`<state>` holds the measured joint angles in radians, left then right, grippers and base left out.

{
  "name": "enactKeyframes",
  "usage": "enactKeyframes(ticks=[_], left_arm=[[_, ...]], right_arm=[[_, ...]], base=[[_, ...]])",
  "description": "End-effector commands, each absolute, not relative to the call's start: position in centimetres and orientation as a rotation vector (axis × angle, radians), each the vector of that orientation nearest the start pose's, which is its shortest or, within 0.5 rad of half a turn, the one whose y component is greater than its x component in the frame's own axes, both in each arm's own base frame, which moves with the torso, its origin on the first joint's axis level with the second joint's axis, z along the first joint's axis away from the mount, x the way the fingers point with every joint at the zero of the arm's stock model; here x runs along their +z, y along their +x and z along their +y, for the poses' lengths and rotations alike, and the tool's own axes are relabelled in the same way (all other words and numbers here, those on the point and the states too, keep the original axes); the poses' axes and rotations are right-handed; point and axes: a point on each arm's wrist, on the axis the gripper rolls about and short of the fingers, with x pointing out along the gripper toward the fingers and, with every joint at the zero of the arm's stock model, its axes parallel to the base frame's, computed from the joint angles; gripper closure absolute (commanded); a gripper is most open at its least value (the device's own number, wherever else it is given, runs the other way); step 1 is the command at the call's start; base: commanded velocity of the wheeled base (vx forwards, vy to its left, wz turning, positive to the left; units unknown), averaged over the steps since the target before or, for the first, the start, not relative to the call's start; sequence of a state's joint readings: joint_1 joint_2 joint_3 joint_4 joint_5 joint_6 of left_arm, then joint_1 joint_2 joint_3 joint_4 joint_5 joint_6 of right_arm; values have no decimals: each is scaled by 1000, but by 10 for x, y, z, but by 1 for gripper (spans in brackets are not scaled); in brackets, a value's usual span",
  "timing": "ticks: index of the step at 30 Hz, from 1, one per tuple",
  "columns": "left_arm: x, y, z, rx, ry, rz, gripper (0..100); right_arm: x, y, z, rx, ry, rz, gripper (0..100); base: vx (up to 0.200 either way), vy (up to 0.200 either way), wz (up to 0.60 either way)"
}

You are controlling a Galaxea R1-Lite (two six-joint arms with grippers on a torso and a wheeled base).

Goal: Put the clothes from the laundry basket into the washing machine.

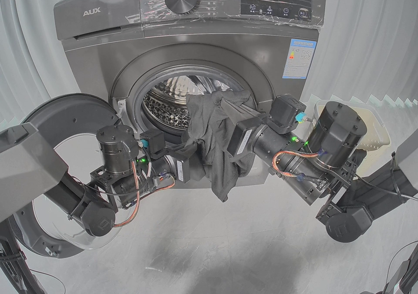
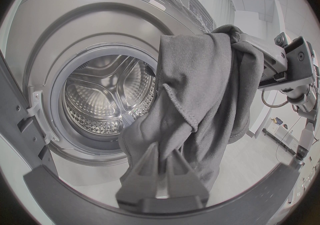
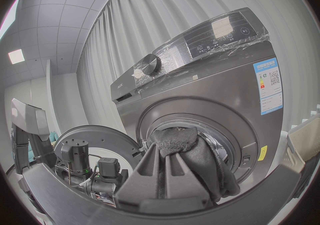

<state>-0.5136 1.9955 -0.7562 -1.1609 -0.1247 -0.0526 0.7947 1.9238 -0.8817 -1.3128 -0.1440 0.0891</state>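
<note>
One garment (image 1: 213,142) hangs between left claw (image 2: 164,156) and right claw (image 3: 165,159).

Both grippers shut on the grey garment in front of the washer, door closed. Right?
No: the door is open, swung to the robot's left, as the head view shows. The left gripper and right gripper are both shut on the grey garment in front of the washer.

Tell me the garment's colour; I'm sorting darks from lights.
The garment is plain dark grey, clearest in the left wrist view.
</note>
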Motion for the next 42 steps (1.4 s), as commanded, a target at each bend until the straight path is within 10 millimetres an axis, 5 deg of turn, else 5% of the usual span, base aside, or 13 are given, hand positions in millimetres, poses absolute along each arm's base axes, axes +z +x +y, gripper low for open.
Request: enactKeyframes(ticks=[1, 11, 12, 29, 30, 42], left_arm=[[118, 311, -179, -637, -37, 100, 100], [115, 307, -176, -659, -43, 77, 100], [115, 307, -176, -661, -42, 78, 0], [113, 316, -181, -649, -51, 47, 0], [113, 316, -181, -649, -51, 47, 100], [118, 308, -178, -663, -57, -10, 100]], right_arm=[[196, 251, 252, 659, 211, -218, 100], [196, 251, 252, 659, 210, -216, 100], [196, 251, 252, 657, 210, -216, 100], [196, 250, 252, 661, 210, -216, 100], [196, 250, 252, 661, 210, -216, 100], [186, 255, 251, 659, 194, -189, 100]], base=[[0, 0, 0], [0, 0, 0], [0, 0, 0], [0, 0, 0], [0, 0, 0], [0, 0, 0]])
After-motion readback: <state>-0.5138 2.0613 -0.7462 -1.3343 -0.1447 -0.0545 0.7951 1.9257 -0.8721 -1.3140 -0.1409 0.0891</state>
